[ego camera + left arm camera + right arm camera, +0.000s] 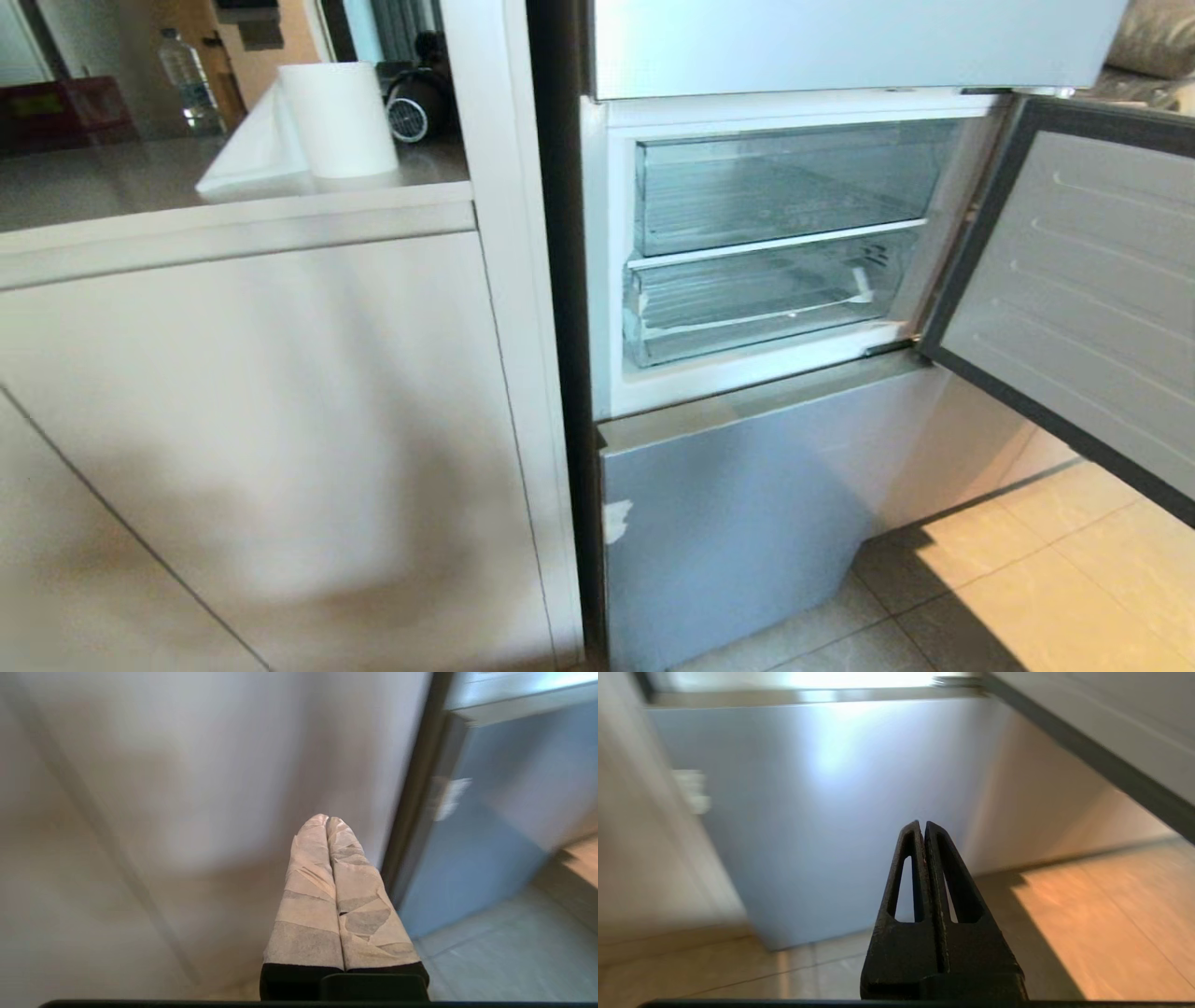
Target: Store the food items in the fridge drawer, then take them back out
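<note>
Left gripper point(327, 820) sits closest to its wrist camera: tape-wrapped fingers point(306, 896) pressed flat together, nothing between them, aimed at the pale cabinet panel point(163, 812) just beside the dark edge of the fridge. Right gripper point(923, 823) same story: black fingers point(903, 877) closed tip to tip, empty, pointing at the glossy blue lower fridge door point(822, 812) with tiled floor point(1087, 914) below. Neither arm shows in the head view.

Fridge drawer point(747, 313) is the lower clear one in the open middle compartment, pushed in, white patch toward the right of its front. Another clear bin point(784, 182) sits directly above it, a white shelf edge between them. Both look empty; no fruit visible in any view. Compartment door point(1074, 289) is swung open to the right.

Drawer is well above and apart from both grippers: both wrist views show mostly the cabinet panel, lower door panel and floor, so the fingers are down low in front of the fridge base, not at the drawer.

On the left, a countertop point(112, 187) carries a paper towel roll point(338, 117) and a water bottle point(189, 79).
</note>
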